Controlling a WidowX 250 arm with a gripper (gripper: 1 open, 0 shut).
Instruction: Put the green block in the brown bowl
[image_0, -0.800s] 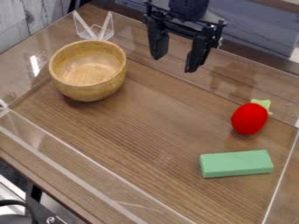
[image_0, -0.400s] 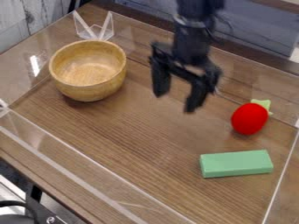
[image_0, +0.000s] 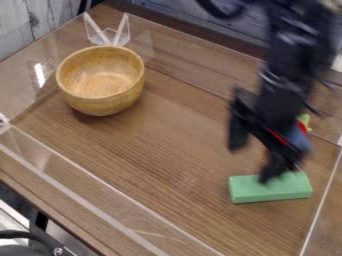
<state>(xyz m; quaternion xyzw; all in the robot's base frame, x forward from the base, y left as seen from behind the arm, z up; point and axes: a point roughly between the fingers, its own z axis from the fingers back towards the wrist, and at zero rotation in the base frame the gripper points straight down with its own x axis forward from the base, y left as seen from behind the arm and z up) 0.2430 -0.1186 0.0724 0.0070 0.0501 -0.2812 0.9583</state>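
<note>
Near edge first: the tabletop (image_0: 147, 170) runs off at lower left, its rim slanting across my view, with dark cabling (image_0: 24, 240) in the bottom-left corner. The block (image_0: 270, 188) lies flat at lower right, close to the right-hand edge; bare wood to its left, good open room there. My arm (image_0: 274, 75) comes in from the top right, reaching down toward the block, blurred. Fingers (image_0: 254, 150) apart, above or just behind the block; can't tell from here if they touch it. Behind the arm, right side, the red toy (image_0: 303, 125) is mostly hidden, bit of green showing. Farther back, upper left, the bowl (image_0: 100, 80), upright, well apart from the block, open wood between. Clear plastic thing (image_0: 103, 32) behind the bowl, by the back-left edge. No writing I can read.
</note>
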